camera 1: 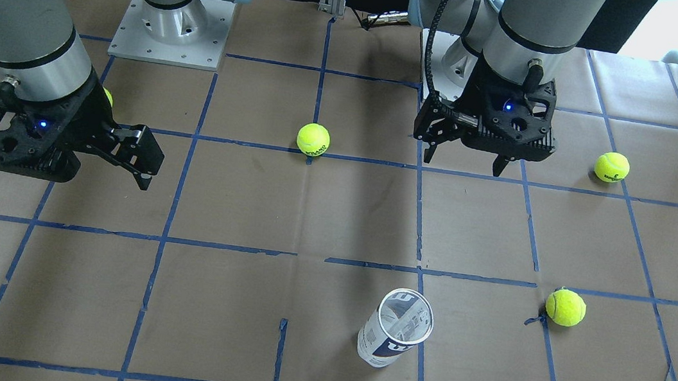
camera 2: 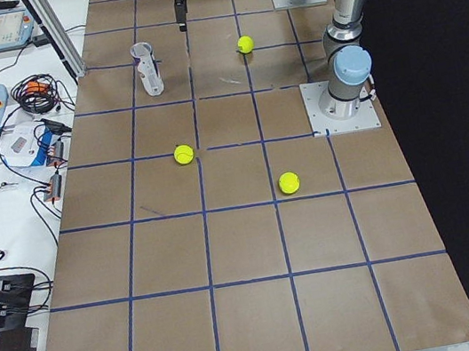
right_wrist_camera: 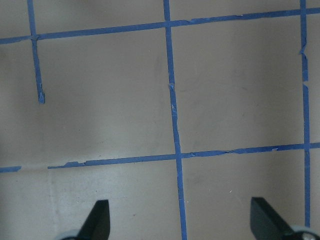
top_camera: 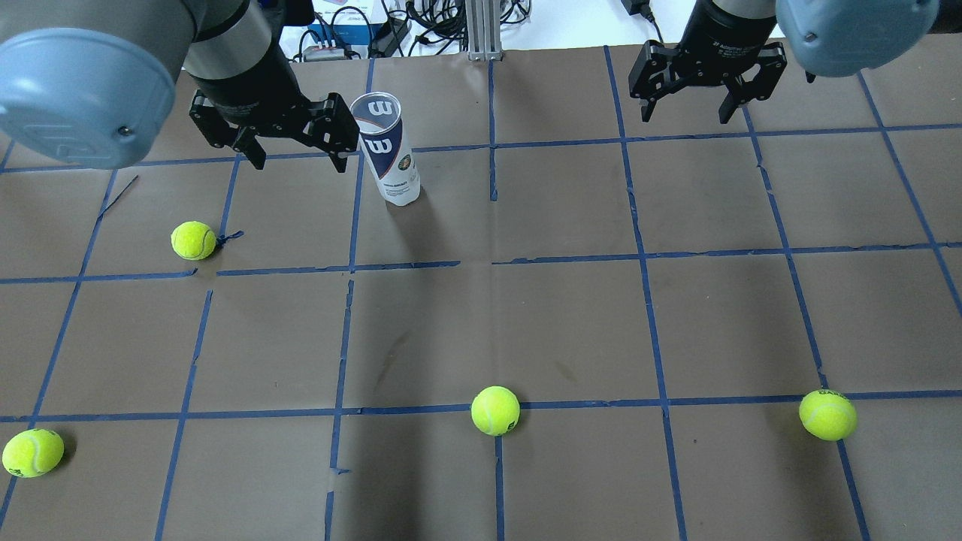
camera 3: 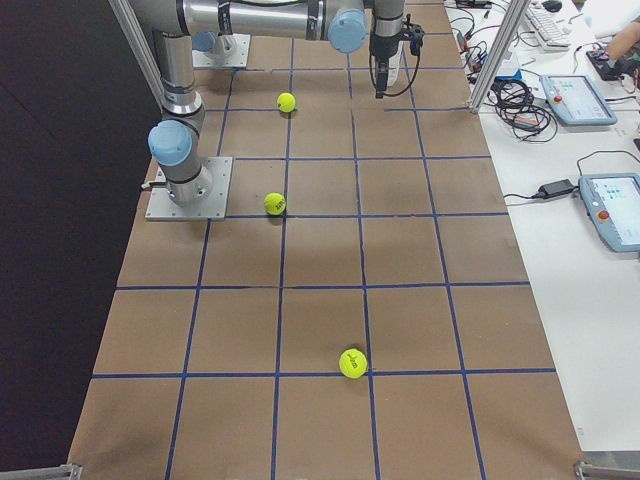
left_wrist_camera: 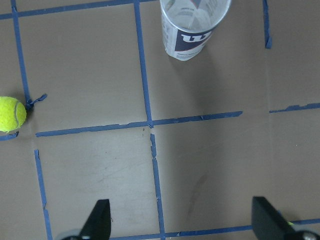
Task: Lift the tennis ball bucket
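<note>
The tennis ball bucket (camera 1: 396, 330) is a clear can with a white and navy label. It stands upright and open-topped on the brown table, and also shows in the overhead view (top_camera: 387, 150) and at the top of the left wrist view (left_wrist_camera: 192, 30). My left gripper (camera 1: 464, 165) is open and empty. It hangs above the table, on the robot's side of the bucket and apart from it, and shows in the overhead view (top_camera: 298, 159). My right gripper (camera 1: 140, 167) is open and empty, far from the bucket, over bare table (right_wrist_camera: 182, 225).
Several yellow-green tennis balls lie on the taped grid: one near the bucket (top_camera: 194, 240), one at mid-table (top_camera: 495, 410), one at each near corner (top_camera: 33, 452) (top_camera: 827, 415). Cables and screens lie beyond the table's far edge (camera 2: 37, 127).
</note>
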Controlling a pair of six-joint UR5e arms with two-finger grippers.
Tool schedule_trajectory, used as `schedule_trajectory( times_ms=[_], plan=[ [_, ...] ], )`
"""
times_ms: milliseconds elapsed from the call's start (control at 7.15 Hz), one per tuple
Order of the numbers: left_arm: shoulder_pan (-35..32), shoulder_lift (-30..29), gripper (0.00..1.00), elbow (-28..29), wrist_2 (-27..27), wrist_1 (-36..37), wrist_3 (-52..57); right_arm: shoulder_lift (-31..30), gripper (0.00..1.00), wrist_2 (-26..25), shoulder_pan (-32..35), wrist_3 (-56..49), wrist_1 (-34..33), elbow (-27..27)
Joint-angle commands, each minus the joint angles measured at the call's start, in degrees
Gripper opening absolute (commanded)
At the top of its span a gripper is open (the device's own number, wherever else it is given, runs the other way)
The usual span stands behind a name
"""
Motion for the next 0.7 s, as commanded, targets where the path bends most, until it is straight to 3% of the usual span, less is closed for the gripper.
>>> schedule_trajectory(
  times_ms=[0, 280, 559],
  plan=[
    [0.41, 0.27, 1.0, 0.09, 0.09, -0.13, 0.08, -0.09, 1.0, -0.34, 0.03, 0.33, -0.09, -0.16],
    [0.41, 0.36, 1.0, 0.0, 0.43, -0.13, 0.17, -0.97, 1.0, -3.67, 0.12, 0.41, 1.04, -0.6],
    [0.41, 0.36, 1.0, 0.09, 1.05, -0.13, 0.17, -1.4, 1.0, -3.95, -0.06, 0.41, 6.64, -2.0]
  ],
)
